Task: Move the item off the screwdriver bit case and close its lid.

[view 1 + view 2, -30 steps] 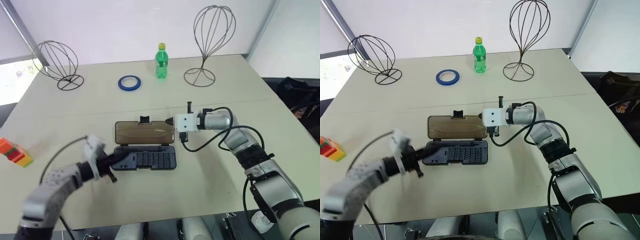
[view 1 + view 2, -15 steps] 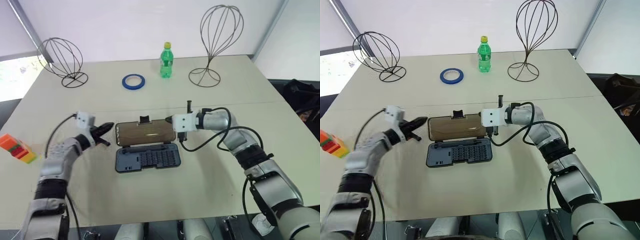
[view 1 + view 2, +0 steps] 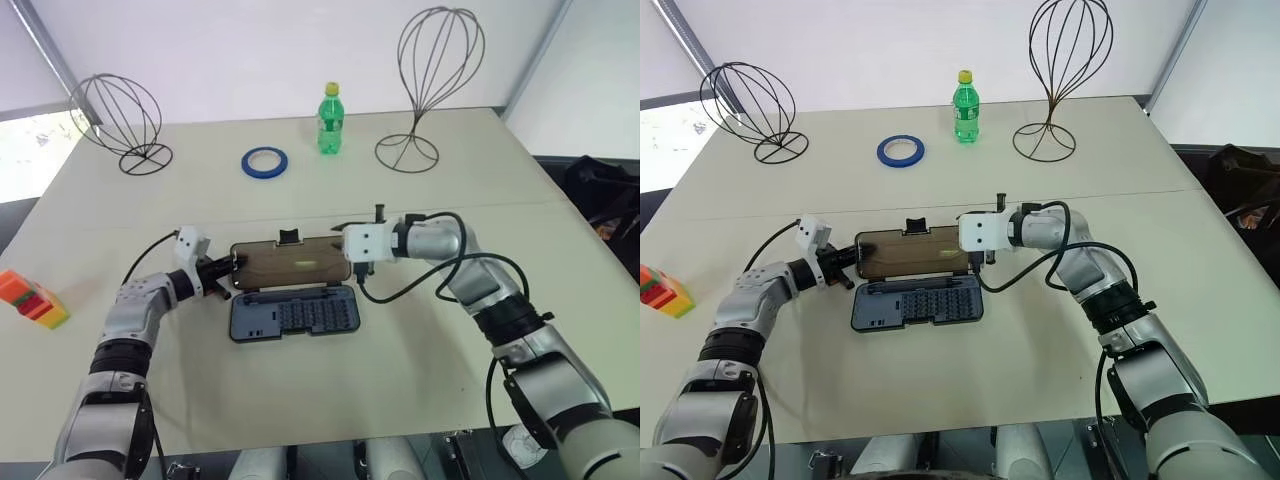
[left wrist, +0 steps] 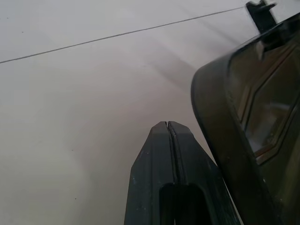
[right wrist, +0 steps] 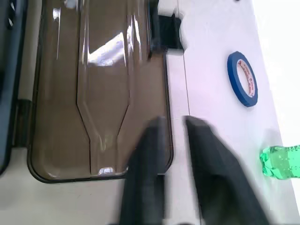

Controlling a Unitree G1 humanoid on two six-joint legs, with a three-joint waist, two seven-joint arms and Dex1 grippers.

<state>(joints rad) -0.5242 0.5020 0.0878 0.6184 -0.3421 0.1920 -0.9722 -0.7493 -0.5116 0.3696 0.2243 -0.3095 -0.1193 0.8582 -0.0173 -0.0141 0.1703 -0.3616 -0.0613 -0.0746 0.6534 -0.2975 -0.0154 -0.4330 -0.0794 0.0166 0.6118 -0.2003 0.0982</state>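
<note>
The dark screwdriver bit case lies open mid-table, rows of bits showing in its base. Its smoky clear lid is folded back behind the base, and nothing rests on it. My left gripper is shut, and its joined fingertips sit right at the lid's left rim. My right gripper is at the lid's right end and open a little, with one finger over the lid and the other outside its rim.
At the back of the table are a blue tape roll, a green bottle and two wire head-shaped stands. Coloured blocks sit at the left edge. A dark bag lies beyond the right edge.
My left arm has swung from the front left of the case up and in to the lid's left rim. The right gripper has stayed at the lid's right end.
</note>
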